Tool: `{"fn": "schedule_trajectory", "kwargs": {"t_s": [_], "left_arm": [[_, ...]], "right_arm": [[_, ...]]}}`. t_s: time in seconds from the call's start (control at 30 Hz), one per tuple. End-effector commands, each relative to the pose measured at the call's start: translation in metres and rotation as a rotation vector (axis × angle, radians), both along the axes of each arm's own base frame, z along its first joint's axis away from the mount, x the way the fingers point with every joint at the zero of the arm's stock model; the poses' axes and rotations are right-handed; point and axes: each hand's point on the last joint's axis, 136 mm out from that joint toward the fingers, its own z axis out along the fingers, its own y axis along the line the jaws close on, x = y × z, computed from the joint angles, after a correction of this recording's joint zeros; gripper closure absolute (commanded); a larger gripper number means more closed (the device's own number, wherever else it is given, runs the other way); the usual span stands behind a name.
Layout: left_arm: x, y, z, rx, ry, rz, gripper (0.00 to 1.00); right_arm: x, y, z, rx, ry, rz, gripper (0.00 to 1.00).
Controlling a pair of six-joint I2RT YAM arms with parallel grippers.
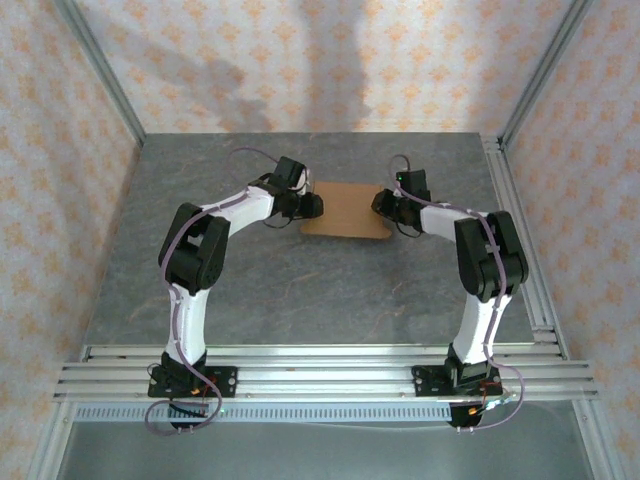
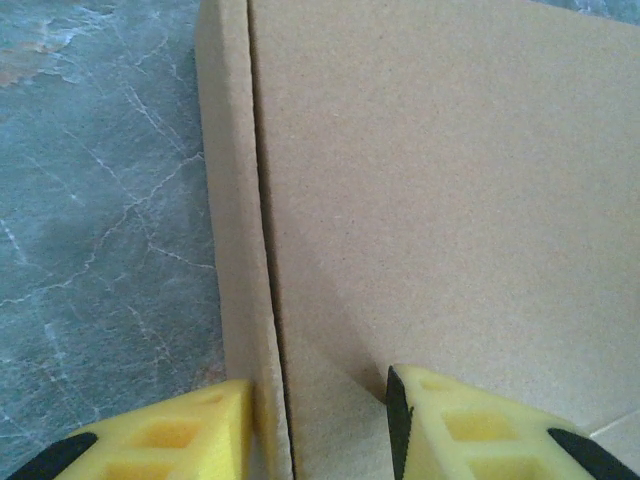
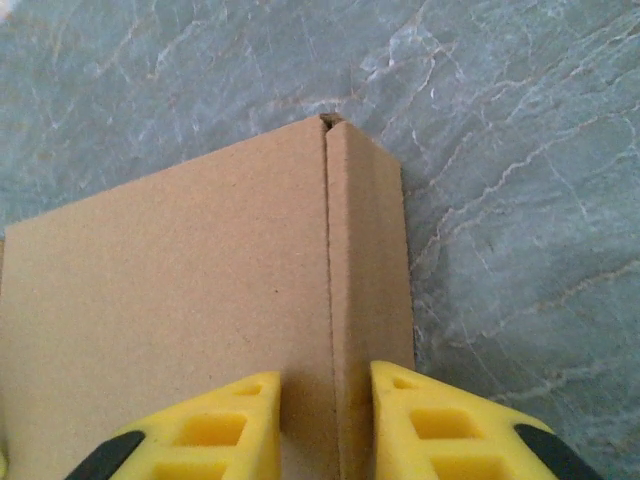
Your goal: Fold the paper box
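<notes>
while left fingers [image 2: 425, 405] straddle the paper box [image 2: 450, 200] edge spread, right fingers [image 3: 250, 410] flank another, grip unclear.

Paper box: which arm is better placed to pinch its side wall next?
Right, probably. The right tool straddles the paper box wall closely; the left tool has a wider gap at its wall.
</notes>
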Motion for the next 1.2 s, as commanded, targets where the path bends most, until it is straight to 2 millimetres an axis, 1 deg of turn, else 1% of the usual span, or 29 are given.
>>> {"fn": "schedule_trajectory", "kwargs": {"t_s": [0.0,0.1,0.2,0.3,0.37,0.47,0.5,0.6,0.63,0.73,0.8,0.87,1.0,1.07,1.17], "left_arm": [[-0.014,-0.035,0.004,-0.107,0.019,-0.079,0.6],[-0.014,-0.036,0.003,-0.104,0.021,-0.085,0.6],[-0.013,-0.037,0.004,-0.102,0.018,-0.085,0.6],[-0.013,-0.031,0.004,-0.071,0.014,-0.082,0.6],[-0.014,-0.023,0.003,-0.033,0.015,-0.069,0.6],[-0.015,-0.006,-0.001,0.022,0.034,-0.033,0.6],[-0.015,-0.001,-0.002,0.027,0.039,-0.022,0.6],[-0.016,0.004,0.002,0.011,0.032,-0.016,0.58],[-0.017,0.002,0.005,-0.001,0.027,-0.024,0.57],[-0.015,-0.003,0.019,-0.031,0.003,-0.055,0.45],[-0.011,-0.001,0.026,-0.031,-0.01,-0.053,0.38],[-0.006,0.005,0.03,-0.019,-0.022,-0.046,0.33],[0.003,0.013,0.022,-0.012,0.008,-0.055,0.31],[0.004,0.014,0.017,-0.023,0.035,-0.07,0.34],[0.006,0.016,0.013,-0.057,0.05,-0.075,0.46]], "right_arm": [[-0.03,0.044,-0.034,0.132,0.155,0.055,0.81],[-0.03,0.05,-0.038,0.188,0.157,0.015,0.87],[-0.029,0.051,-0.04,0.197,0.155,-0.008,0.93],[-0.028,0.045,-0.037,0.162,0.14,-0.018,0.93],[-0.027,0.034,-0.032,0.118,0.123,-0.046,0.93],[-0.024,0.008,-0.016,0.065,0.073,-0.126,0.79],[-0.022,-0.002,-0.009,0.057,0.052,-0.154,0.73],[-0.023,-0.026,0.005,0.043,0.009,-0.215,0.56],[-0.023,-0.033,0.009,0.04,0.001,-0.228,0.51],[-0.028,-0.046,0.012,0.027,0.001,-0.246,0.39],[-0.031,-0.052,0.011,0.028,0.005,-0.258,0.35],[-0.034,-0.055,0.009,0.039,0.004,-0.26,0.34],[-0.034,-0.05,0.005,0.081,0.013,-0.238,0.33],[-0.034,-0.047,0.004,0.1,0.014,-0.231,0.33],[-0.033,-0.043,0.002,0.117,0.02,-0.213,0.33]]}}
